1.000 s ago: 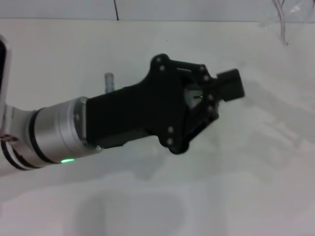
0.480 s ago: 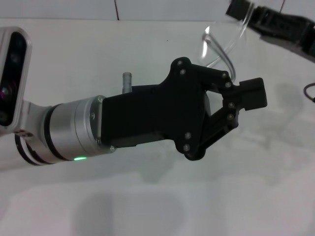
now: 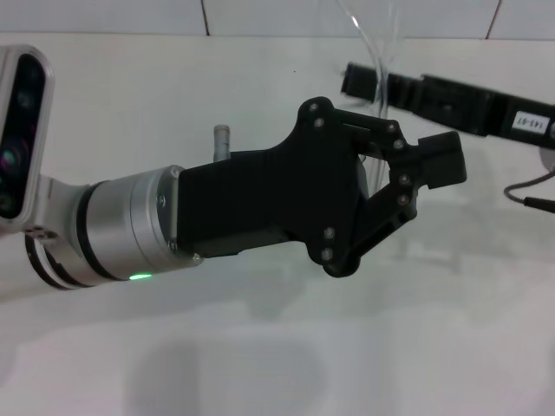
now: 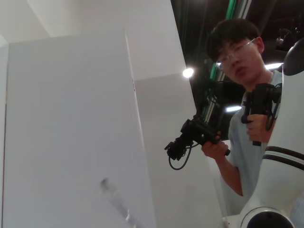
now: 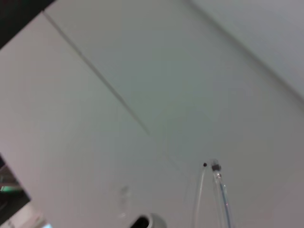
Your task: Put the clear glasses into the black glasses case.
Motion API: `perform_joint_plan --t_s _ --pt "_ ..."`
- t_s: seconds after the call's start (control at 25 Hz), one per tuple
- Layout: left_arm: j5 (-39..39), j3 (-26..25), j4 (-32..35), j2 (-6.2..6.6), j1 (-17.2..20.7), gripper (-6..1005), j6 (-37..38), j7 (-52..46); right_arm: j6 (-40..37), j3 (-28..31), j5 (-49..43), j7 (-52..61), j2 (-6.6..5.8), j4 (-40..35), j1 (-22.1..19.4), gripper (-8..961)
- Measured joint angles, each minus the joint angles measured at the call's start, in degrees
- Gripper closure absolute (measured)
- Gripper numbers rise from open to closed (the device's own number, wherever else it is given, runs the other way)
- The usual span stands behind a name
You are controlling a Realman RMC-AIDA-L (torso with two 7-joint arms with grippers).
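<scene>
The clear glasses (image 3: 380,54) hang from my right gripper (image 3: 357,82), which comes in from the right along the back of the white table and is shut on them. Their clear arms curve up past the top edge, and the ends of the arms (image 5: 217,190) also show in the right wrist view. My left gripper (image 3: 436,162) fills the middle of the head view, just in front of and below the right one, with its fingers closed together and nothing visible between them. The black glasses case is out of view.
A thin dark cable (image 3: 529,198) hangs from the right arm at the right edge. The left arm's silver wrist (image 3: 113,230) covers much of the table's left side. The left wrist view shows a person (image 4: 240,66) holding hand controllers.
My right gripper has come down and to the left from the top right corner, carrying the clear glasses. The left gripper shifted right a second ago and has hardly moved since.
</scene>
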Motion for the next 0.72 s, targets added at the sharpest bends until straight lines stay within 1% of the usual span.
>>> perform_joint_plan --t_s 0.2,0.72 --pt "0.0 -0.06 0.0 0.0 0.0 952 -0.02 -0.09 -0.16 -3.23 0.1 -0.02 0.01 -1.9 0.18 834" --pt "0.0 -0.01 -0.01 0.0 0.0 952 -1.18 -0.17 -0.44 -5.03 -0.04 0.01 -0.1 -3.15 0.54 833"
